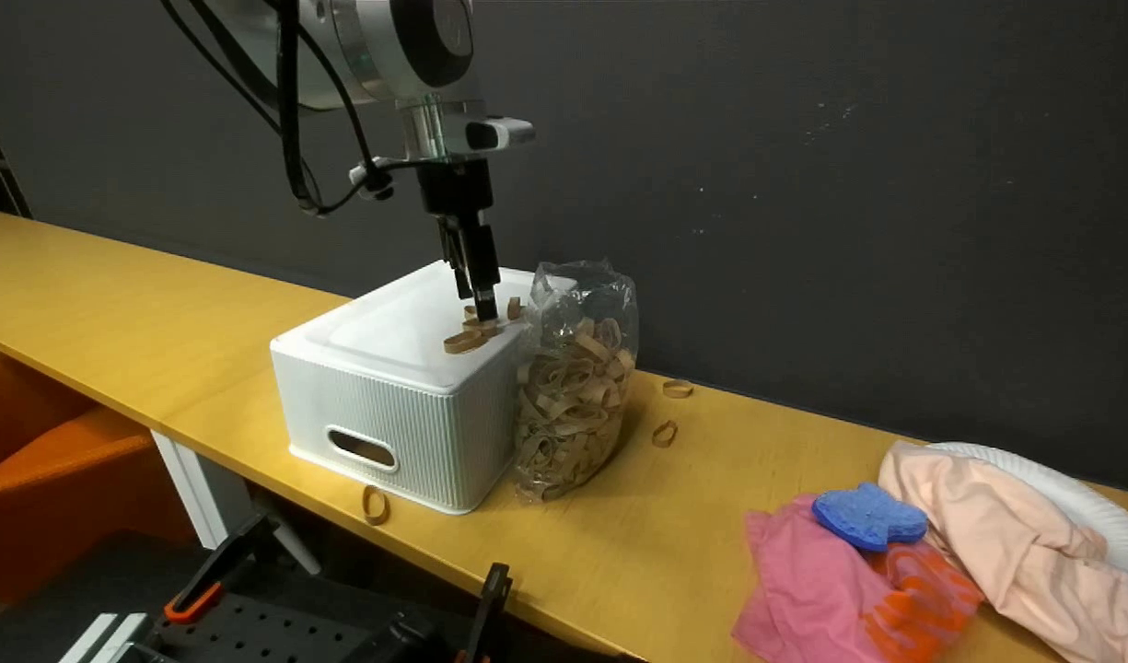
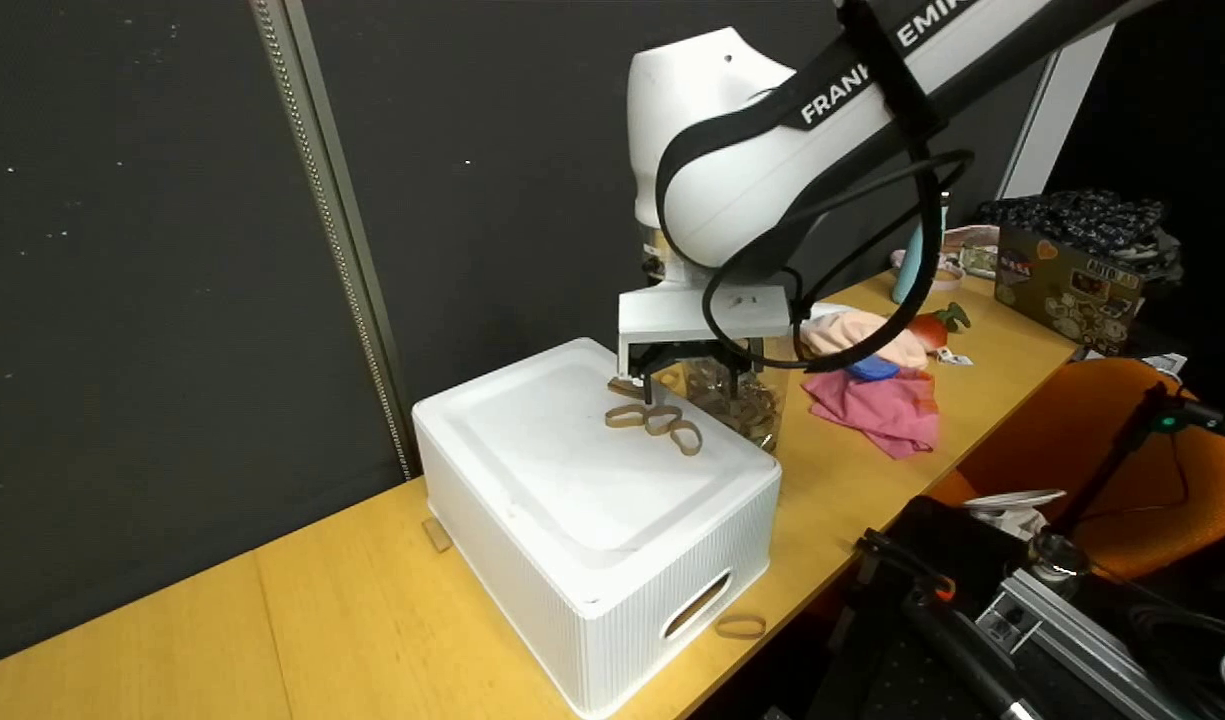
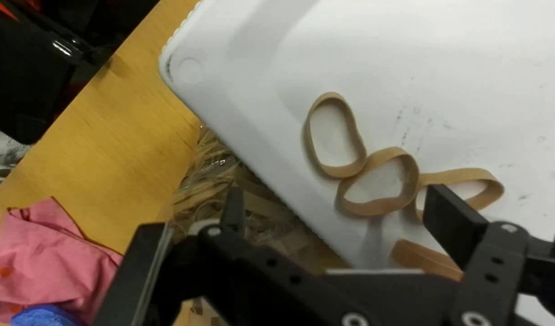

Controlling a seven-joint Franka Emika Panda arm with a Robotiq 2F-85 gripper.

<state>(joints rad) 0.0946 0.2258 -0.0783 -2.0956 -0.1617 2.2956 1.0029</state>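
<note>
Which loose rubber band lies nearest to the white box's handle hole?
It is the rubber band between the handle side of the white box and the edge of the table; the other loose ones lie on the box or elsewhere on the table.

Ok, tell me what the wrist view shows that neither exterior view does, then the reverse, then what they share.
Only the wrist view: dark scuff marks on top of the white box, plus a small round disc at its corner.

Only the exterior views: the arm's white links, the handle opening in the box's side, and a loose band near it on the table.

Shared: the open claw, rubber bands on the box, the clear bag of bands beside it, and the pink cloth.
</note>
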